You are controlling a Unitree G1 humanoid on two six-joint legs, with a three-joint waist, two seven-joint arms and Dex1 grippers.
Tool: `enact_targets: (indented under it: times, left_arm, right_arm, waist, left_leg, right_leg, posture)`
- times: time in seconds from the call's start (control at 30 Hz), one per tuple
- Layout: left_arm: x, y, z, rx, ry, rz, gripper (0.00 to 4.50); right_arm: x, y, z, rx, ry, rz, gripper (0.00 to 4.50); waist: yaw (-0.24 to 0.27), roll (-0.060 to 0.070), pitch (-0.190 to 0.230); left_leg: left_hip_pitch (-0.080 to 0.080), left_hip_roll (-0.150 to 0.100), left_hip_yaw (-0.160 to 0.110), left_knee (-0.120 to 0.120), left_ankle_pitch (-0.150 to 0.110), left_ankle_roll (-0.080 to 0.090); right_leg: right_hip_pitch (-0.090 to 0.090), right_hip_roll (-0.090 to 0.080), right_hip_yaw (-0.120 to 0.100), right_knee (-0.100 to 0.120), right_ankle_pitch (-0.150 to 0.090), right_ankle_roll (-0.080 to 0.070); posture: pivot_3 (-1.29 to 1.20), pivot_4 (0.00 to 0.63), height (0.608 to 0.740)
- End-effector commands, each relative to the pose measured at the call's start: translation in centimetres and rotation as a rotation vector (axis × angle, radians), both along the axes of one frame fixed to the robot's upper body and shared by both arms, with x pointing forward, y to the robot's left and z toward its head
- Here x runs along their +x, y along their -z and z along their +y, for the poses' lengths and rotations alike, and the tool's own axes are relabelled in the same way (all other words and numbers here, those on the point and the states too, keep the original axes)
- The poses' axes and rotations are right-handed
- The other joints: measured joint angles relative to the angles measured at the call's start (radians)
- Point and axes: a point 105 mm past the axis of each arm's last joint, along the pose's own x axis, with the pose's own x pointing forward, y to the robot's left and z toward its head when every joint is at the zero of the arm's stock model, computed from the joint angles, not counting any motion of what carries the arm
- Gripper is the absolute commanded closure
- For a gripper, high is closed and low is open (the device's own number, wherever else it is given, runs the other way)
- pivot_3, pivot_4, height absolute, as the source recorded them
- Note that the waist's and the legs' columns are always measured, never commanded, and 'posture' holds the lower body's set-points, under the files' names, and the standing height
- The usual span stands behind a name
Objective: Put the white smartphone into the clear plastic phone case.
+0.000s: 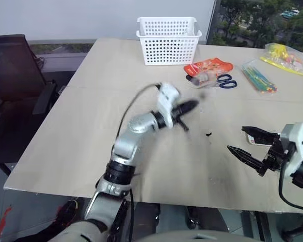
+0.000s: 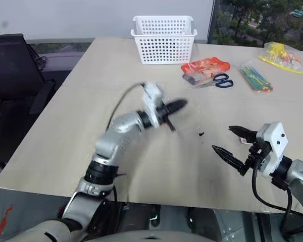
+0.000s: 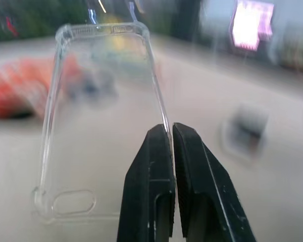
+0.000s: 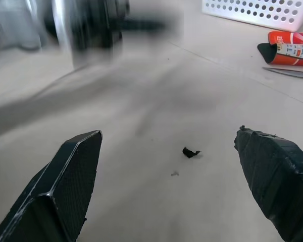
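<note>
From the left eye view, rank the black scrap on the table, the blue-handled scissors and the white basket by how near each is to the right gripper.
1. Black scrap: on the table, just toward the robot's left of the open right gripper.
2. Scissors: farther back, beside the orange packet.
3. White basket: farthest, at the table's far edge.
</note>
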Motion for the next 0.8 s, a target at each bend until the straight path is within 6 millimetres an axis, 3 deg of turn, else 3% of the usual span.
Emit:
enact_targets:
  times: [0.03,0.13,0.2,0.27,0.33,0.4,0.5,0.6,0.77,0.8]
  left_arm:
    - [0.9,-5.1,4.0,-0.226,-0.038,-0.012,4.48]
    - [1.4,-6.7,6.2,-0.454,0.01,0.114,4.48]
    - [0.4,-6.7,5.6,-0.478,0.095,0.164,4.48]
    - [-1.3,-4.3,3.2,-0.225,0.142,0.128,4.48]
    - [-3.1,0.5,1.3,0.135,0.198,0.07,4.48]
    - [-5.4,5.4,0.7,0.42,0.315,0.018,4.48]
    - [-8.1,10.5,0.8,0.661,0.47,0.002,4.48]
    - [-8.6,13.3,1.0,0.779,0.506,-0.014,4.48]
    - [-8.1,14.4,0.1,0.767,0.494,0.0,4.48]
    - [-8.2,14.5,0.0,0.764,0.5,0.002,4.19]
  right_arm:
    - [0.4,-0.7,0.0,-0.013,0.001,-0.05,0.0]
    - [0.9,-0.6,0.2,-0.012,0.006,-0.064,0.0]
    - [1.0,-0.5,0.2,-0.019,0.016,-0.072,0.0]
    - [1.2,-0.4,-0.1,-0.037,0.036,-0.076,0.0]
    - [1.3,-0.2,-0.7,-0.051,0.056,-0.075,0.0]
    - [1.4,-0.1,-1.5,-0.061,0.078,-0.073,0.0]
    - [1.3,0.2,-3.0,-0.082,0.117,-0.058,0.0]
    - [1.2,0.5,-4.2,-0.114,0.147,-0.051,0.0]
    - [1.4,0.5,-5.6,-0.15,0.186,-0.063,0.0]
    - [1.3,0.7,-5.8,-0.161,0.19,-0.059,0.0]
  waist:
    - [-0.002,0.0,0.0]
    - [-0.004,0.0,0.0]
    - [-0.002,-0.001,0.0]
    - [0.0,-0.001,0.001]
    - [-0.001,-0.001,0.001]
    - [-0.003,0.001,-0.001]
    - [-0.002,0.002,0.0]
    - [0.001,0.003,0.0]
    - [-0.002,0.004,0.0]
    - [-0.002,0.004,0.0]
  left_leg:
    - [0.0,-0.002,0.0,0.001,0.0,0.0]
    - [0.001,-0.002,-0.001,0.001,0.0,0.0]
    - [0.001,-0.002,-0.001,0.002,0.0,0.0]
    - [0.0,-0.003,-0.002,0.002,0.0,0.0]
    - [0.0,-0.005,-0.001,0.002,0.0,0.0]
    - [0.001,-0.005,0.001,0.001,0.0,0.0]
    - [0.001,-0.005,0.001,0.001,-0.003,-0.004]
    - [0.001,0.0,0.0,0.001,-0.003,-0.005]
    - [0.001,0.0,0.001,0.002,-0.003,-0.005]
    - [0.001,0.0,0.001,0.002,-0.003,-0.005]
  right_leg:
    - [0.0,0.001,0.0,0.0,0.0,0.0]
    - [0.002,0.001,0.0,0.0,0.0,0.0]
    - [0.002,0.001,0.0,0.001,0.0,0.0]
    - [0.002,0.001,-0.001,0.001,0.0,0.0]
    - [0.003,0.001,-0.001,0.001,0.0,0.0]
    - [0.003,0.001,0.0,0.0,0.0,0.0]
    - [0.002,0.0,0.0,0.0,0.0,0.0]
    - [0.001,-0.001,0.0,0.0,0.0,-0.001]
    - [0.001,-0.003,0.0,0.0,0.0,0.0]
    - [0.001,-0.003,0.0,0.0,0.0,0.0]
  posture:
    - [0.0,0.15,0.74]
    - [0.0,0.15,0.74]
    - [0.0,0.15,0.74]
    - [0.0,0.15,0.74]
    - [0.0,0.15,0.74]
    - [0.0,0.15,0.74]
    - [0.0,0.15,0.74]
    - [0.0,0.15,0.74]
    - [0.0,0.15,0.74]
    - [0.0,0.15,0.74]
